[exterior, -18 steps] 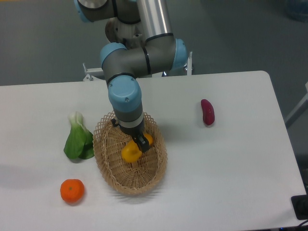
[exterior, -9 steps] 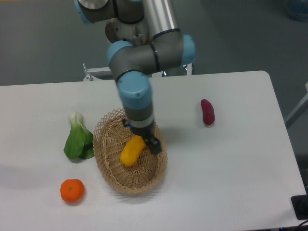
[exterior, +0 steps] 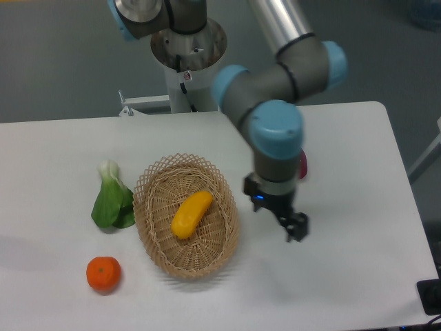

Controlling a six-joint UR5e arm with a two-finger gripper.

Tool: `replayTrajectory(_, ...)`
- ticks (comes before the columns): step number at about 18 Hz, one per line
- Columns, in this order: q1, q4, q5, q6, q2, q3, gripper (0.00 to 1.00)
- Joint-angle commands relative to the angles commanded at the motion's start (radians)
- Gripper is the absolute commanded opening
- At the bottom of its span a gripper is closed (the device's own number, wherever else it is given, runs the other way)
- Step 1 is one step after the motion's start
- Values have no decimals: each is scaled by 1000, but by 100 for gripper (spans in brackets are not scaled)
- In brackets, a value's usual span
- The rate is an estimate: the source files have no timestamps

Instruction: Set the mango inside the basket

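Note:
The yellow-orange mango (exterior: 191, 213) lies free inside the oval wicker basket (exterior: 215, 248), slanted across its middle. My gripper (exterior: 290, 225) hangs over the white table to the right of the basket, well apart from it. Nothing is between its fingers, and both dark fingertips show, so the jaws stand open.
A green bok choy (exterior: 112, 200) lies left of the basket and a round tangerine (exterior: 103, 273) sits at the front left. The purple-red vegetable (exterior: 302, 165) is mostly hidden behind my wrist. The arm's base stands at the table's far edge.
The gripper has let go of the mango, which stays in the basket, and the arm has swung right, out of the basket and over the bare table.

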Motion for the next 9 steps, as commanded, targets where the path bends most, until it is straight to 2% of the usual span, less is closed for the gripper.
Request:
replayTrajectory(3,41,-61,0,3,-31,68,100)
replayTrajectory(6,81,-78,-3,84,-49,108,100)
replayTrajectory(9,114,-86,-11,95,-58,118,100)
